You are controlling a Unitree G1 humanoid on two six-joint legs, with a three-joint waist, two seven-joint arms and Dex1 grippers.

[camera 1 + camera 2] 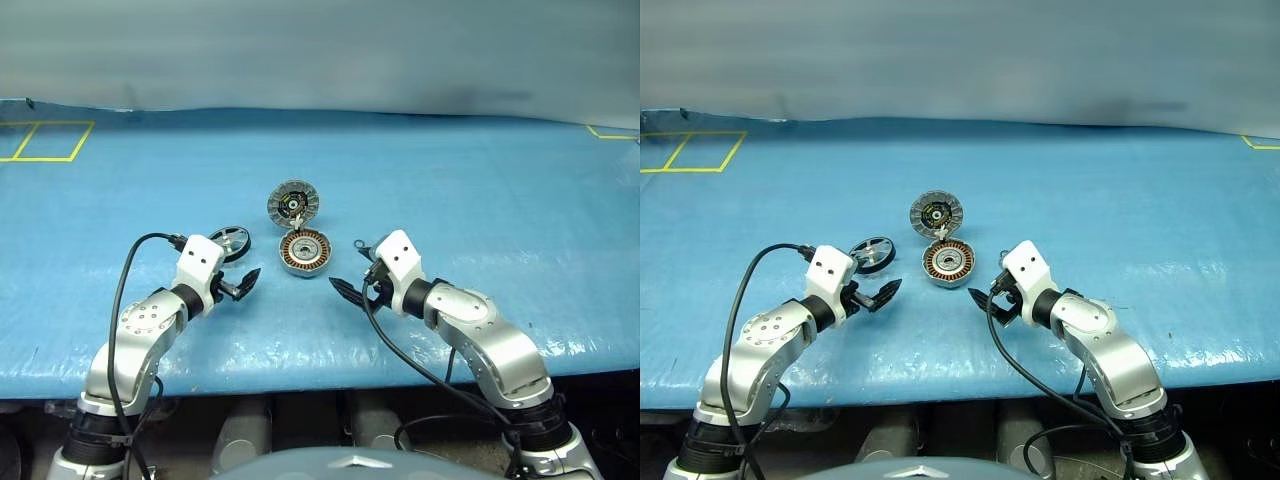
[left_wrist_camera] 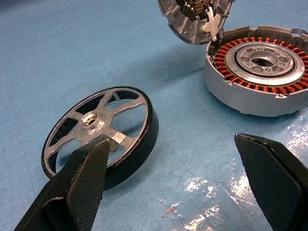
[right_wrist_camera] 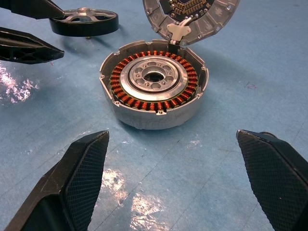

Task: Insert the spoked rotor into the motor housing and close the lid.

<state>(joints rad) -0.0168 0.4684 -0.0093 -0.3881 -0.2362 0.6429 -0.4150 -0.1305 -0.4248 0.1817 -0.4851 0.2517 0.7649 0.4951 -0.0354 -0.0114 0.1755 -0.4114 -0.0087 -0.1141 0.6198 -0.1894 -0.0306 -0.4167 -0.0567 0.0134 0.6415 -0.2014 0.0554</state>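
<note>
Both tools, left tool (image 1: 243, 283) and right tool (image 1: 347, 290), hover wide open and empty over the blue tabletop (image 1: 500, 200). The motor housing (image 1: 304, 251) sits open, lid (image 1: 293, 204) behind. The spoked rotor (image 1: 230, 241) beside it looks light, rigid; grip its rim.

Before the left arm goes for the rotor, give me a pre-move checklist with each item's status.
1. Left gripper open, nothing held: ok.
2. Right gripper open, nothing held: ok.
3. Spoked rotor free on the blue table cover, apart from the housing, lying slightly tilted: ok.
4. Motor housing open, windings and centre uncovered: ok.
5. Lid swung back on its hinge, off the housing's opening: ok.
6. Rotor's right side facing up for insertion: cannot tell.
</note>
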